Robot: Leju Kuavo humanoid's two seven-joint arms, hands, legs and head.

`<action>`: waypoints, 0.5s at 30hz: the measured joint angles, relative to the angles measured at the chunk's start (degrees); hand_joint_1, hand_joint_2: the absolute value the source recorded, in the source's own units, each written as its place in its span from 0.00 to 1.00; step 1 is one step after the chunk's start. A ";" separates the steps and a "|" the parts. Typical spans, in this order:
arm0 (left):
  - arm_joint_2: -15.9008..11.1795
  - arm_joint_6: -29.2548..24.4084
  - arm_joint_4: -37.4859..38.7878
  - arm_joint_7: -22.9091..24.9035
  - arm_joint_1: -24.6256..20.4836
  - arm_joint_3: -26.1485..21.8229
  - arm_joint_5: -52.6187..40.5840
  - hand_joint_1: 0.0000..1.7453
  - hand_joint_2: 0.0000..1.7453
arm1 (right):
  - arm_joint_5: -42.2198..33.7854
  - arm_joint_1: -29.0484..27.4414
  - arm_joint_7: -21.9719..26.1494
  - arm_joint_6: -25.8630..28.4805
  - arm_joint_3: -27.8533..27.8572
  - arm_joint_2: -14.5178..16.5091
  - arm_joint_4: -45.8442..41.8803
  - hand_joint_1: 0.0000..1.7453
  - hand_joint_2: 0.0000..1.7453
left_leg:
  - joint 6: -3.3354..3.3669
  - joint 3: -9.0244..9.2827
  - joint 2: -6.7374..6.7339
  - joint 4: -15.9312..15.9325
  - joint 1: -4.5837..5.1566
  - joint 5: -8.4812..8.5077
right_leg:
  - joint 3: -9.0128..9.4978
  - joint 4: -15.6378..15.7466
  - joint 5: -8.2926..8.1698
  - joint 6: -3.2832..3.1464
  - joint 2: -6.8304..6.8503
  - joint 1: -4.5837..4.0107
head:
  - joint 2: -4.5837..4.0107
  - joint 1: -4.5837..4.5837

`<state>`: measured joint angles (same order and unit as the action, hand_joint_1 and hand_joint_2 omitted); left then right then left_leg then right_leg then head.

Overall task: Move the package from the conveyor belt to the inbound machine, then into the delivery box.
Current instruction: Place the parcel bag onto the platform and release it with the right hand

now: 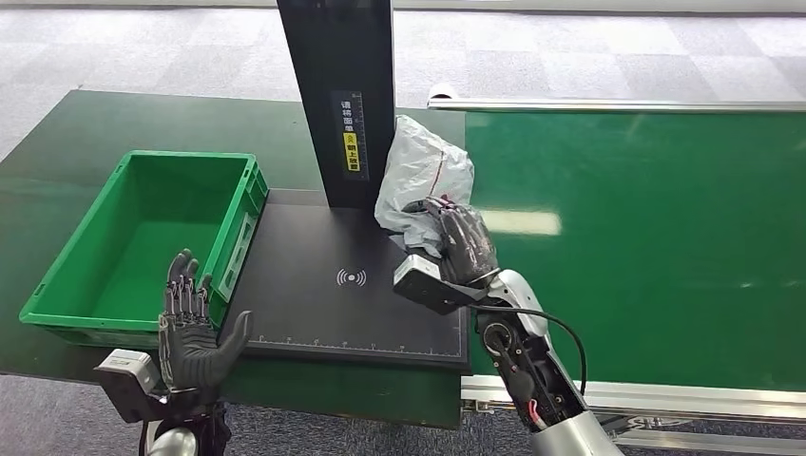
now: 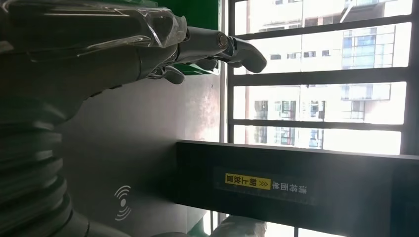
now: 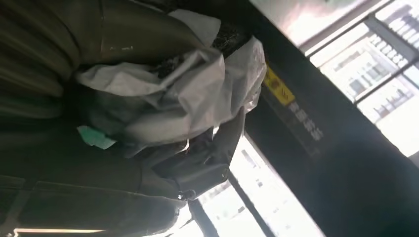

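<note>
A crumpled white plastic package hangs at the right edge of the black inbound machine plate, beside its upright black post. My right hand grips the package from below; in the right wrist view the package bulges out of my right hand, close to the post's yellow label. My left hand is held up open at the near left corner of the plate, next to the green delivery box. Its fingers are spread and hold nothing.
The green conveyor belt fills the right side, with a metal rail along its near edge. A dark green table carries the box and the machine. Grey carpet floor lies beyond. Windows show in both wrist views.
</note>
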<state>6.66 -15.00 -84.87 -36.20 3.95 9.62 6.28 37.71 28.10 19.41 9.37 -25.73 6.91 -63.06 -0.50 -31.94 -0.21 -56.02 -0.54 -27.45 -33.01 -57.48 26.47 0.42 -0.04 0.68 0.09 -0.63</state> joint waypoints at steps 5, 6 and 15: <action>0.72 -4.73 0.96 2.29 -1.56 -0.89 0.42 0.00 1.00 | -7.02 0.33 2.02 -5.66 -1.74 2.37 7.76 0.00 1.00 | 0.00 -0.01 0.11 0.00 -0.01 0.01 | 0.00 0.00 0.00 0.00 0.02 -0.02 | 0.00 -0.01; 1.04 -6.54 1.84 2.34 -2.41 -1.35 0.88 0.00 1.00 | -9.06 0.35 2.69 -6.90 -1.94 2.79 8.93 0.00 1.00 | 0.00 -0.01 0.12 0.00 -0.01 0.01 | 0.00 0.00 0.00 0.00 0.02 -0.02 | 0.00 0.00; 3.59 -6.66 9.45 1.55 -8.89 -3.84 1.93 0.00 1.00 | -19.03 0.94 5.73 -9.84 -2.86 4.10 12.35 0.00 1.00 | 0.01 0.00 0.11 -0.03 0.00 0.02 | 0.00 0.00 0.00 0.00 0.02 0.00 | 0.00 0.01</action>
<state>10.25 -21.66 -75.41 -34.66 -4.94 5.78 8.21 18.68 29.04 25.15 -0.47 -28.59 11.01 -50.71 -0.49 -31.94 -0.11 -56.06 -0.54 -27.44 -33.01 -57.48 26.47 0.42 -0.02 0.68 0.09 -0.63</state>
